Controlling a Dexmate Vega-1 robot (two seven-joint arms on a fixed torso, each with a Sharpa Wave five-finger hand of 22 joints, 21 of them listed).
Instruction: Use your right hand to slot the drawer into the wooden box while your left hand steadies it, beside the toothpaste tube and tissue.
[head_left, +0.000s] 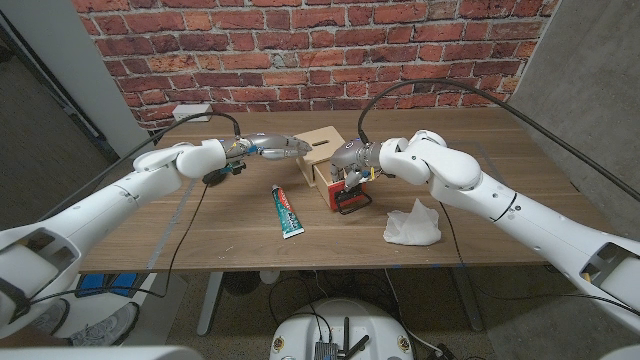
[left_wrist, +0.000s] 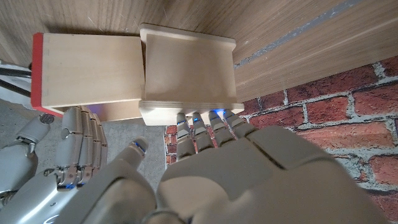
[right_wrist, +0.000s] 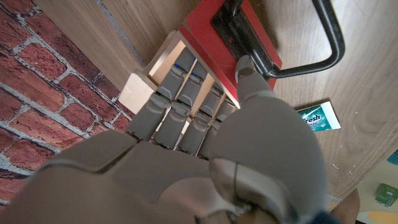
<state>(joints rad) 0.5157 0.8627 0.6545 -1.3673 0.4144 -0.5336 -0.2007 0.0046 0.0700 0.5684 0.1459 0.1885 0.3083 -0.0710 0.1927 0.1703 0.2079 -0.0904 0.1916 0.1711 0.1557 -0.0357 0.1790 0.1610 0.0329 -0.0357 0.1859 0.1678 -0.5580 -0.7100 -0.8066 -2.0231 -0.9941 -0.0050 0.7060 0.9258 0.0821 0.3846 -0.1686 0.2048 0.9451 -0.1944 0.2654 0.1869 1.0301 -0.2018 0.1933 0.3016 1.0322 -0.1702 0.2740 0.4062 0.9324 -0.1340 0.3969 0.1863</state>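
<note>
Drawer (left_wrist: 87, 68) part way in wooden box (head_left: 318, 143), red front sticking out | right hand (head_left: 352, 172) gripping drawer | left hand (head_left: 270, 147) fingers together, pressing box side | toothpaste tube (head_left: 287, 210) at 7 o'clock of box, tissue (head_left: 414, 225) at 4 | left: push drawer fully in

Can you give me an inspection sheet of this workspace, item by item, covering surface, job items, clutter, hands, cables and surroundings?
Surface: wooden table, light seam strip near its right end.
Job's things: wooden box near the table's middle; drawer with red front and black handle partly slotted in, still sticking out toward the robot.
Clutter: toothpaste tube lying in front of the box; crumpled tissue to its right.
Hands: left hand has fingertips against the box's side; right hand grips the drawer by its front.
Cables: black cables along both arms; white outlet strip at the back left.
Surroundings: brick wall behind, grey panels either side.
</note>
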